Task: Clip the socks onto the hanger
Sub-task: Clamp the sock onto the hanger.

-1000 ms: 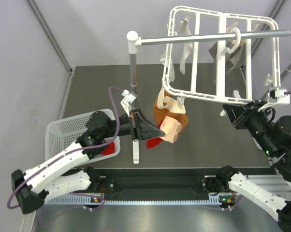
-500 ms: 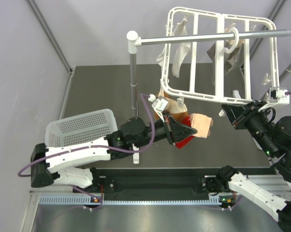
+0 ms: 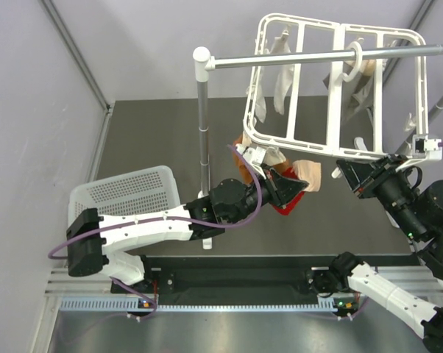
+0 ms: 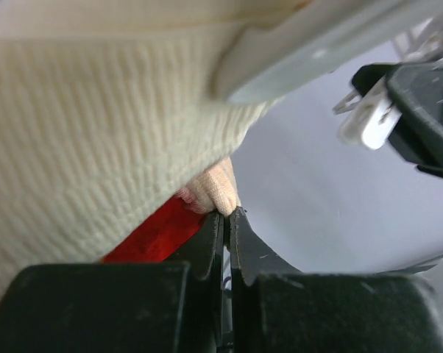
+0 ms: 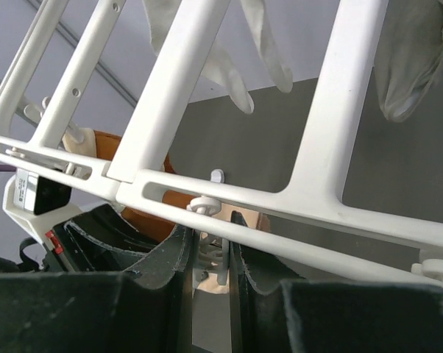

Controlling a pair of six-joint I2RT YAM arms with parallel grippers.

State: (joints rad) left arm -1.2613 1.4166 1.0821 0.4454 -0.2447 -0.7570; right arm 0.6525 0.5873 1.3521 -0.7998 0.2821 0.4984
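Just below the lower rail of the hanger (image 5: 338, 103), a red sock (image 4: 151, 235) with a pale cuff is pinched by that cuff in the left tool (image 4: 227, 220). On the same rail, a clip peg (image 5: 207, 246) is gripped in the right tool (image 5: 210, 224).

We take this for a robotics lab, a closed test cell rather than a home. Two white-and-black arms, the left arm (image 3: 144, 223) and the right arm (image 3: 387, 293), are fixed at the near edge of a dark surface (image 3: 148, 140), with a perforated metal rail (image 3: 236, 304) running in front of their bases. Plain pale wall panels (image 3: 30, 132), joined by metal strips (image 3: 73, 53), close the space in. A purple cable (image 3: 260, 193) loops loose off the left arm. The household things sit here like props: a hanger (image 3: 295, 145) with socks (image 3: 284, 81) on a grey metal stand (image 3: 202, 125), and a white perforated basket (image 3: 126, 193).
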